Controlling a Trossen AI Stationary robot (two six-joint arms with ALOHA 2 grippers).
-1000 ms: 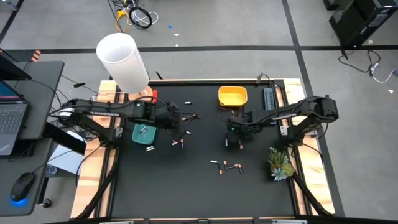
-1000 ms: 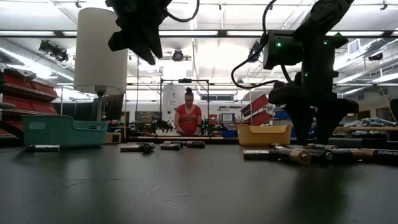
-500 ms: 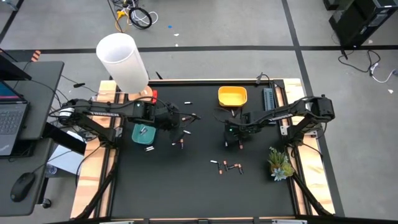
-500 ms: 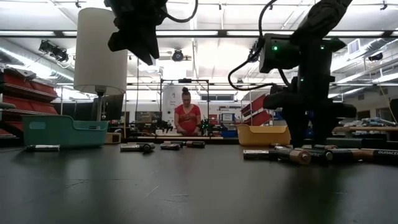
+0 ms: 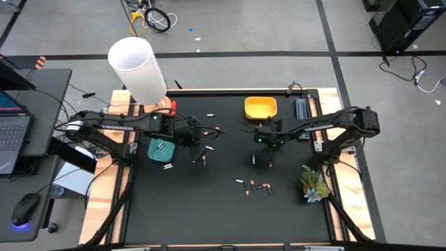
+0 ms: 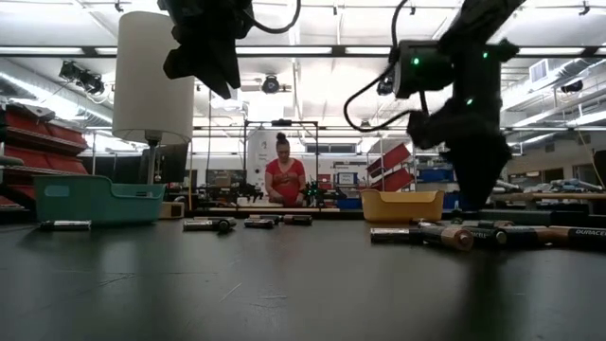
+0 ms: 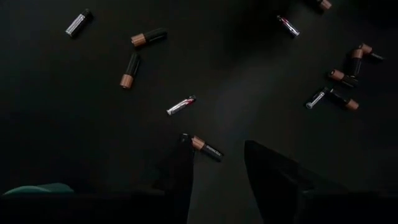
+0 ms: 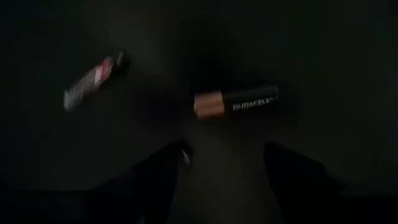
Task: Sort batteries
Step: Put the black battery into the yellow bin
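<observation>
Left gripper (image 5: 203, 141): hanging above the black table mat (image 5: 209, 202), beside the teal rectangular bin (image 5: 159, 149); fingers spread, gripping nothing.
Right gripper (image 5: 269, 141): hovering below the yellow plastic bin (image 5: 260, 108); fingers wide apart and empty.
Batteries: small dark copper-tipped and silver cylinders are lying scattered on the mat, a cluster (image 5: 255, 186) near the green plant sprig (image 5: 313, 183).
Nearest cell: a black copper-ended battery (image 8: 236, 102) is lying just ahead of the right fingers.

A matt black mat (image 5: 223, 209) is bordered by bare wood (image 5: 101, 195); glossy plastic is seen in the yellow bin (image 5: 260, 108).
</observation>
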